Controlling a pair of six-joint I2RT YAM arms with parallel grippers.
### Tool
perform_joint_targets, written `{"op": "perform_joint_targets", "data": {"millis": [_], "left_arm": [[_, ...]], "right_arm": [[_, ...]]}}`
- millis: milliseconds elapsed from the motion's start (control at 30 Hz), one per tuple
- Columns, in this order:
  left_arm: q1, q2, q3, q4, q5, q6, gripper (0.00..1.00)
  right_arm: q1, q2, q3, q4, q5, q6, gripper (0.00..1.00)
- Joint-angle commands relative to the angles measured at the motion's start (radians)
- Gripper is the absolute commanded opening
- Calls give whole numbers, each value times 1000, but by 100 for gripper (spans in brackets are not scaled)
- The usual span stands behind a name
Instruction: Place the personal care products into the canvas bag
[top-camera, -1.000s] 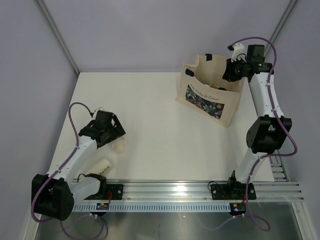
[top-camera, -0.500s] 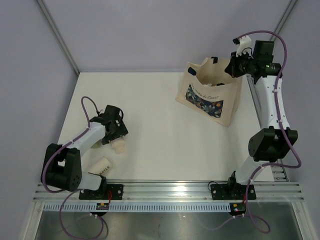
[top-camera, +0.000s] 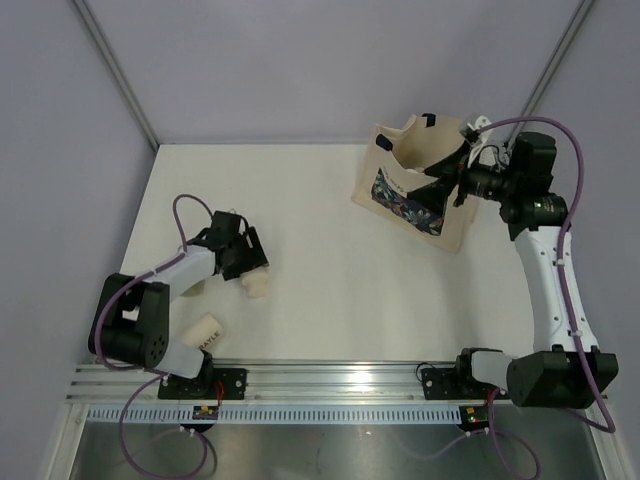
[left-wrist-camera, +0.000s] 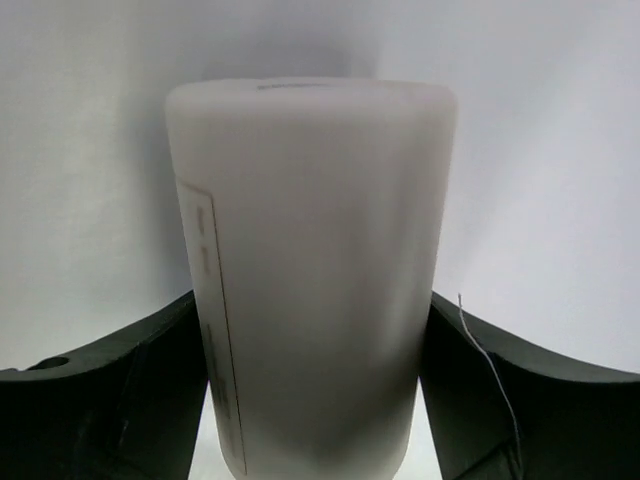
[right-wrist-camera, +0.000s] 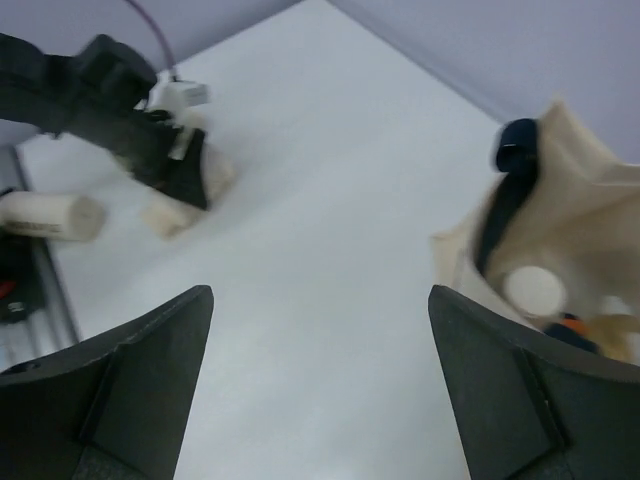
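Note:
A cream-white tube (left-wrist-camera: 310, 260) lies on the table, and my left gripper (left-wrist-camera: 312, 400) is shut on it with both fingers pressed against its sides. From above, the left gripper (top-camera: 249, 267) sits at the left with the tube (top-camera: 257, 288) sticking out toward the front. A second cream tube (top-camera: 200, 330) lies nearer the rail. The canvas bag (top-camera: 412, 195) stands at the back right, with its navy handle (right-wrist-camera: 510, 190), a white cap (right-wrist-camera: 533, 290) and something orange (right-wrist-camera: 570, 326) showing inside. My right gripper (top-camera: 447, 188) hovers open over the bag's mouth, with nothing between its fingers (right-wrist-camera: 150, 380).
A pale object (top-camera: 193, 287) is partly hidden under my left forearm. An aluminium rail (top-camera: 330, 380) runs along the near edge. Grey walls close off the back and both sides of the white table (top-camera: 320, 260).
My left gripper has moved right over the cream tube and closed on it. My right gripper has opened and swung up from behind the bag to its mouth.

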Motion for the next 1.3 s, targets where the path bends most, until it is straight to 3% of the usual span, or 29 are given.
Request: {"op": "perform_joint_targets", "data": {"millis": [0,100,167,200,233,400,500,567,633,667,833,1000,1267], "left_arm": [[-7,-129,-106,432,444,33,0],[-14,-163,-178,696,595,-55,0],[-27,-154,-197,809,690,-114,0],[-45,-131,-203,916,715,-172,0],[-56,-115,-202,961,757,-201,0],[-132,-6,-202,1322,812,-431,0],[-165,75,-197,1514,810,-561,0],[-182,133,-189,1640,805,-652,0],[-189,181,-185,1723,801,-707,0],[-195,193,-180,1792,790,-750,0],[-208,219,-162,1854,755,-792,0],[-217,170,-145,1819,700,-763,0],[-278,170,-67,1742,692,-729,0]], "right_arm": [[75,110,-26,-68,-176,69,91],[204,189,-34,-107,-74,172,80],[259,225,-105,16,-70,322,77],[279,229,-139,79,-44,461,78],[301,230,-167,189,-25,507,79],[443,242,-256,310,248,667,85],[462,256,-288,325,243,618,89],[465,240,-275,295,161,400,99],[462,215,-284,293,185,400,99],[460,218,-278,294,220,480,99],[460,206,-293,313,308,664,99],[460,236,-229,204,515,840,99],[464,322,-173,310,409,1072,99]]}}
